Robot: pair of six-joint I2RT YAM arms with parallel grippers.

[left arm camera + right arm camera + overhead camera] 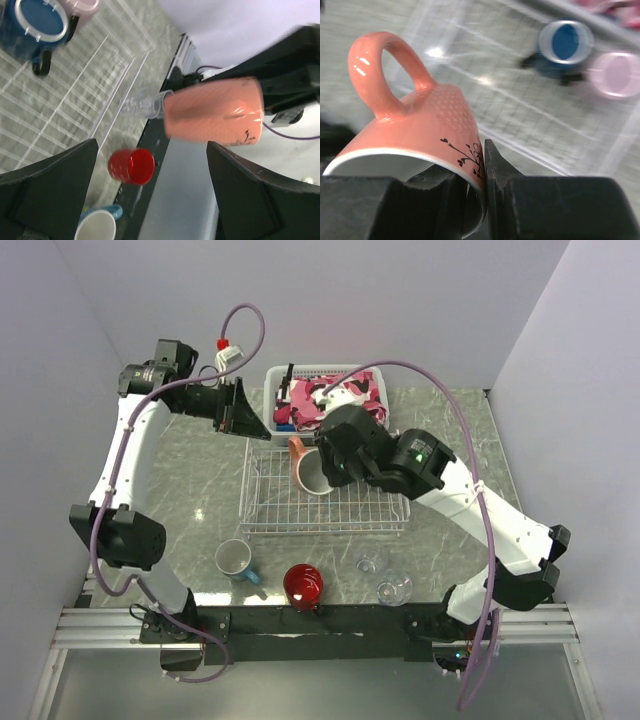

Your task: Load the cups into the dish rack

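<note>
Currently your terracotta mug hangs tipped on its side over the far left part of the rack. It is glossy salmon outside and white inside, with a dotted band, a round loop handle and a small black sprig with hearts by the rim. Your right end effector is nearly closed, pinching the mug's wall at the rim, one finger inside and one outside. The right arm reaches from the near right corner diagonally across the rack, wrist bent down over it. A navy mug and a pink mug sit side by side on the rack's grid. Your left end effector stands wide open and empty, just left of the rack's far corner, with the left arm arching up the left side. On the surface, near the rack's near edge, are a teal mug, a red mug and two glasses.
</note>
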